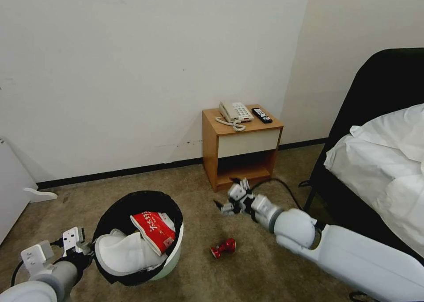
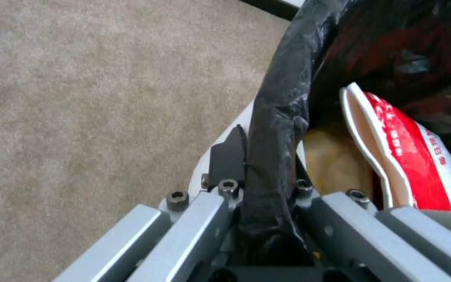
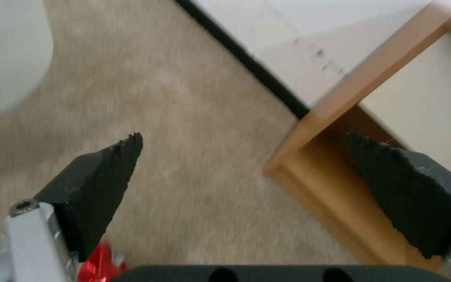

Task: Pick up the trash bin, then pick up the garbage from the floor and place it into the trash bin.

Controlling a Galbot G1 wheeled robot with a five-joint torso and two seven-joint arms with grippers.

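A: Item 1, trash bin. Status?
B: Held off-floor at lower left by the left tool, clamped tight on the rim w/ the black bag pinched between the fingers. Bin is tipped, mouth facing up and toward the robot. Contents: white slipper, red snack packet, both poking above the rim.

A: Item 2, garbage left on the floor?
B: One red can on the carpet, just right of the bin, apart from it. Looks crushed, lying on its side. Long axis runs roughly left-right across the head view, far end angled slightly away from the robot.

A: Item 3, right tool?
B: Wide open, nothing in it. Hovers above the carpet between the can and the nightstand, pointing toward the wall. In the right wrist view the can sits at the frame edge by one finger, i.e. not between the fingers.

A: Step in hand?
B: Bin pickup done; can pickup pending, approx. last piece visible.

A: Next move needs?
B: My read: pull the right tool back toward the robot and down, centre it over the can, turn the wrist so the fingers close across the short axis, not along it. Then carry left to the bin mouth.
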